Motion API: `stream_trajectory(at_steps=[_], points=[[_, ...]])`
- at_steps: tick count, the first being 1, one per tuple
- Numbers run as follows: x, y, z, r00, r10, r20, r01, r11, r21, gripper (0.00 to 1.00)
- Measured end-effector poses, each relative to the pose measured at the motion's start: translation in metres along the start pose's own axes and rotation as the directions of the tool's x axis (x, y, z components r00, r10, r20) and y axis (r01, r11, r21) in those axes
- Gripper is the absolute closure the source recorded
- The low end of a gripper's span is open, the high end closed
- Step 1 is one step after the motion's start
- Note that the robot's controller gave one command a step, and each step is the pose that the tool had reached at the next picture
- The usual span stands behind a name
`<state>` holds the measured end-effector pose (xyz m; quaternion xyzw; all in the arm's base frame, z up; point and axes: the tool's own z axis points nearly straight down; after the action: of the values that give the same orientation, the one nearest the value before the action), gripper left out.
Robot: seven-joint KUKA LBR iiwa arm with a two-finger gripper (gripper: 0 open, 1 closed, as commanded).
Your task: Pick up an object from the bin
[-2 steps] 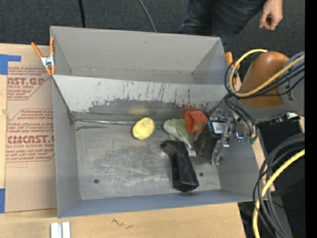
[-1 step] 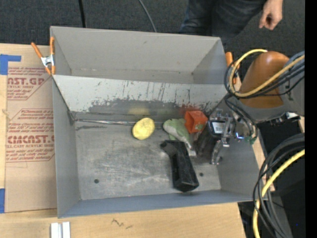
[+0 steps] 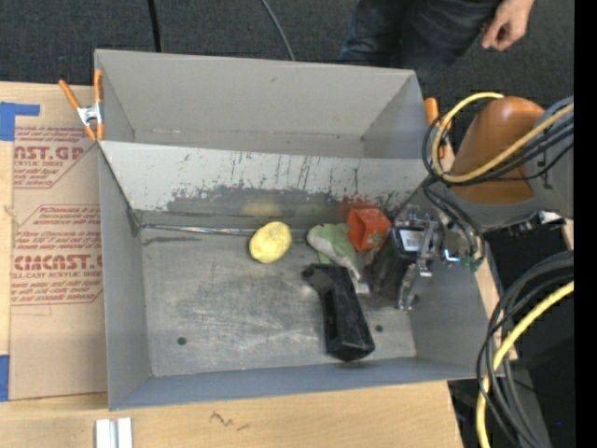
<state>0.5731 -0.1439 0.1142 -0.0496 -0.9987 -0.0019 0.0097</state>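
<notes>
One grey metal bin [image 3: 215,315] with tall sloping walls takes up most of the camera view, its scratched floor bare along the left side. Next in bulk is the robot arm [image 3: 494,152], which comes over the bin's right rim with a rounded orange cover and loops of yellow and black cable at its wrist. At its end, the gripper [image 3: 403,273] sits low inside the bin, close to the right edge of the floor and about midway between the back wall and the near wall. Whether the claw is spread or pressed together cannot be told, nor whether anything is caught in it. Four loose things lie on the floor, all toward the right half. The largest is a long black object of dull, soft-looking material [image 3: 343,317], lying aslant with its upper end near the gripper and its broader lower end pointing toward the near right corner. Just behind it lies a pale green crumpled soft object [image 3: 331,241], touching or nearly touching the black one's upper end. To the green object's right, hard against it and just beside the gripper, stands a small orange-red block [image 3: 367,227] close to the foot of the back wall. Last is a yellow rounded lump like a small potato [image 3: 270,242], set apart to the left of the green object, near the back edge of the floor.
</notes>
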Motion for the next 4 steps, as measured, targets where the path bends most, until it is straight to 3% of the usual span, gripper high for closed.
stream_trajectory(at_steps=[4], points=[[0.0000, 0.0000, 0.0000, 1.000, 0.000, 0.000, 0.000, 1.000, 0.000, 1.00]])
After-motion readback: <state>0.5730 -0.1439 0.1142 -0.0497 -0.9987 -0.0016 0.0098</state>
